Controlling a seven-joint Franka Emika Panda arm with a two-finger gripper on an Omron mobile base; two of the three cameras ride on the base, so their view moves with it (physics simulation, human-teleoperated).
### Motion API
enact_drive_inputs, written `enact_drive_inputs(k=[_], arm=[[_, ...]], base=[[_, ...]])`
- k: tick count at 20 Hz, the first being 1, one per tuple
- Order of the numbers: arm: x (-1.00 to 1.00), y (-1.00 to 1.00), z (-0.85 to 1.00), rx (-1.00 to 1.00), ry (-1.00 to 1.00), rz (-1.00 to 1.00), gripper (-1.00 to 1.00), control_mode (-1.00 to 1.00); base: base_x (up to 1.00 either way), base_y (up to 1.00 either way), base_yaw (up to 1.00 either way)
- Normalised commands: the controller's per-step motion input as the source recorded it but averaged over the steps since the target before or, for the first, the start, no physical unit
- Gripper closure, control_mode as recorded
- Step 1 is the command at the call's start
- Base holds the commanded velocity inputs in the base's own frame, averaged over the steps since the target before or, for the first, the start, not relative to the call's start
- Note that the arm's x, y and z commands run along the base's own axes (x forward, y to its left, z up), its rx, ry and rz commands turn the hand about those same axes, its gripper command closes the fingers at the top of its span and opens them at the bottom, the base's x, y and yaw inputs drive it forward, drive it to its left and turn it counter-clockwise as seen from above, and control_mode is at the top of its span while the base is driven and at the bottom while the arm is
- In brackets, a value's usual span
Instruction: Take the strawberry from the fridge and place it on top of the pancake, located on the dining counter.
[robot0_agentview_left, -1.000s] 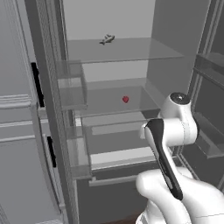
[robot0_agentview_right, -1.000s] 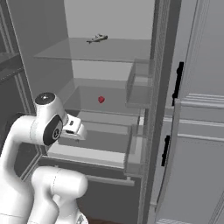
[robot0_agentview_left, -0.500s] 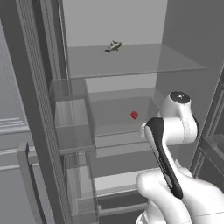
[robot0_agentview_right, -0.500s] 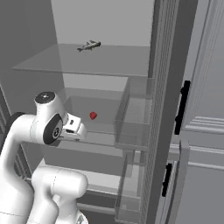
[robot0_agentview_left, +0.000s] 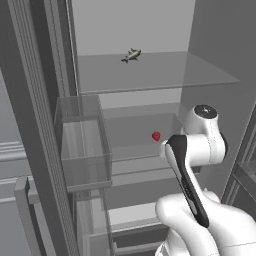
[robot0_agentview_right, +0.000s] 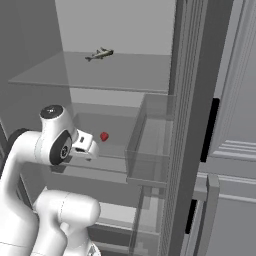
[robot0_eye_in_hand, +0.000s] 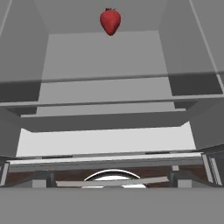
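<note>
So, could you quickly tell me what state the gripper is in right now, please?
Gripper: open, holding nothing; the strawberry sits untouched on the fridge shelf ahead of it.

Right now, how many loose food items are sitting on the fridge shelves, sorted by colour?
Red: 1, the strawberry on the middle shelf
Grey-green: 1, the small flat item on the top shelf
Total: 2

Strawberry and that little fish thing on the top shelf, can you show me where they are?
strawberry (robot0_eye_in_hand: 110, 21): hand view, middle of the red berry.
fish-shaped item (robot0_agentview_left: 131, 55): left base view, middle of its body.
upper glass shelf (robot0_agentview_left: 165, 72): left base view, bare part of the shelf.
</note>
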Motion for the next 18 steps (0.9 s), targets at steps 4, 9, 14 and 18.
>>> enact_drive_inputs(k=[4,9,14,18], arm=[[0.44,0.00,0.00,0.00,-0.22,-0.02,-1.00,-1.00],[0.38,-0.08,0.00,0.01,-0.32,-0.05,-1.00,-1.00],[0.70,-0.02,0.03,0.00,0.00,0.00,-1.00,-1.00],[0.98,0.00,0.00,0.00,0.00,0.00,-1.00,-1.00]], base=[[0.00,0.00,0.00],[0.00,0.00,0.00],[0.00,0.00,0.00],[0.00,0.00,0.00]])
